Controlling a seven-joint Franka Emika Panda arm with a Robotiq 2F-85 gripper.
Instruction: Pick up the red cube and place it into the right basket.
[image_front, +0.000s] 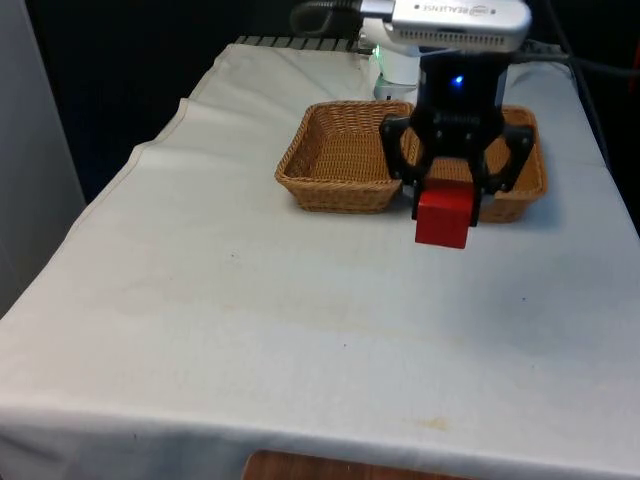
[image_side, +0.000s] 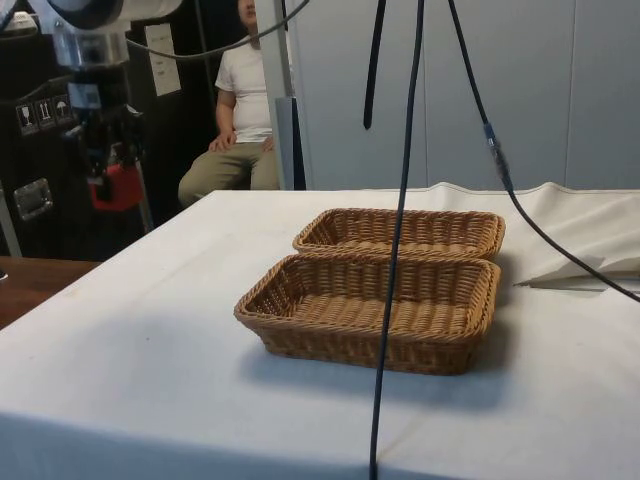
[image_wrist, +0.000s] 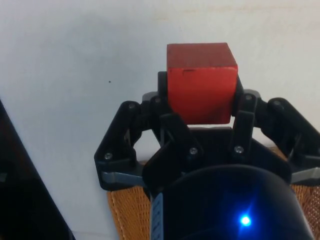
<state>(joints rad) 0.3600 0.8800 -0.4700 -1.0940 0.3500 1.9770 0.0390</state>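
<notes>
My gripper holds the red cube high above the table. Two wicker baskets sit side by side, touching, well apart from it. A person sits behind.

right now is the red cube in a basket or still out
Out. The red cube is clamped in the gripper above the white cloth, short of both baskets, which look empty.
</notes>
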